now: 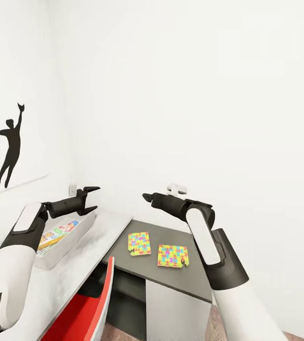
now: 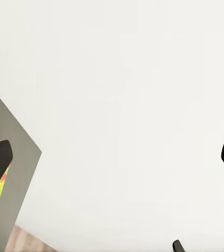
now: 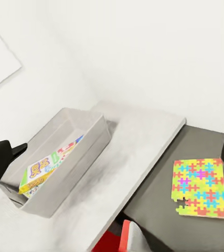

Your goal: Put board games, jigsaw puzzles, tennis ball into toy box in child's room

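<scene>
While both hands (image 1: 92, 198) (image 1: 146, 197) hang apart, empty, 2 puzzles (image 1: 139, 243) (image 1: 173, 255), 1 toy box (image 1: 65, 244) w/ games.

left arm (image 1: 9, 265): white rounded shell, black elbow joint, white oval panel on black forearm | right arm (image 1: 227, 279): white shell, black sleeve, long white oval panel | left gripper (image 1: 91, 198), right gripper (image 1: 145, 197): matte black, tapered pointed fingers

Red chair (image 1: 87, 312) cut by the bottom edge; board game (image 1: 57, 235) half hidden inside toy box (image 1: 69, 246).
</scene>
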`<state>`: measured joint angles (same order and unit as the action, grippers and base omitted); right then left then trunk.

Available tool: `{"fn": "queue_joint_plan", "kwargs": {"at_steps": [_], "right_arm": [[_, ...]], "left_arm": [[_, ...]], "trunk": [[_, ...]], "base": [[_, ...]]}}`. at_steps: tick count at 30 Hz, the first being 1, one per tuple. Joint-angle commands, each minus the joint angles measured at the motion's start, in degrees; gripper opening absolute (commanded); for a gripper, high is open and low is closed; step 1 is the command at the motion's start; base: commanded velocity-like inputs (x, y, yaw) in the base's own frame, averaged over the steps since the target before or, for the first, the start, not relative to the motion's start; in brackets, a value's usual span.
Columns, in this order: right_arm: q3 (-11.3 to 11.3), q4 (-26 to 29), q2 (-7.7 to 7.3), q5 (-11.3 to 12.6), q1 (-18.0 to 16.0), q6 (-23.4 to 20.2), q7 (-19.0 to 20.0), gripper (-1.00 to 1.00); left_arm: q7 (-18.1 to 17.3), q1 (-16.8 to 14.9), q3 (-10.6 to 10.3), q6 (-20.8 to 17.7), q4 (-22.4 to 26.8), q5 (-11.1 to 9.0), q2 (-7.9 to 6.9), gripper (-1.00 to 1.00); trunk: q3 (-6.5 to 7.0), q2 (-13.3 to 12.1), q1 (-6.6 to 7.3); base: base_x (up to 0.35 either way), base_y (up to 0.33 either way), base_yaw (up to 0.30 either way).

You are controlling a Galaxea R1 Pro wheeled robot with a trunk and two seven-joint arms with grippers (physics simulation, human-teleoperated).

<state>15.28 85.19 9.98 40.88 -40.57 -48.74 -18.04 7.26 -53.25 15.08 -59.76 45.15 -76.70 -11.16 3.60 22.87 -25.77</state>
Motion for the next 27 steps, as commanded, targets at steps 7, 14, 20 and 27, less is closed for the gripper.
{"fn": "queue_joint_plan", "kwargs": {"at_steps": [7, 14, 20, 27], "right_arm": [[-1.6, -0.6, 0.02, 0.6, 0.0, -0.2, -0.4, 1.00], [-1.9, -1.2, 0.02, 0.6, 0.0, -0.1, -0.3, 1.00], [-2.0, -2.0, 0.02, 0.6, 0.0, -0.1, -0.3, 1.00], [-2.1, -2.8, 0.02, 0.6, 0.0, -0.1, -0.3, 1.00]], "left_arm": [[0.6, 0.0, 0.1, -0.2, 0.0, -0.6, 0.00, 1.00], [0.6, 0.0, 0.1, -0.2, 0.0, -0.6, -0.39, 1.00], [0.6, 0.0, 0.1, -0.2, 0.0, -0.6, -0.57, 1.00], [0.6, 0.3, 0.1, -0.2, 0.0, -0.6, -0.69, 1.00]], "trunk": [[-0.21, 0.1, -0.01], [-0.38, 0.1, -0.01], [-0.53, 0.1, -0.01], [-0.76, 0.1, -0.01]], "base": [[-0.117, 0.000, -0.260], [-0.096, 0.000, -0.260], [-0.008, 0.000, -0.260], [-0.001, 0.000, -0.260]]}}
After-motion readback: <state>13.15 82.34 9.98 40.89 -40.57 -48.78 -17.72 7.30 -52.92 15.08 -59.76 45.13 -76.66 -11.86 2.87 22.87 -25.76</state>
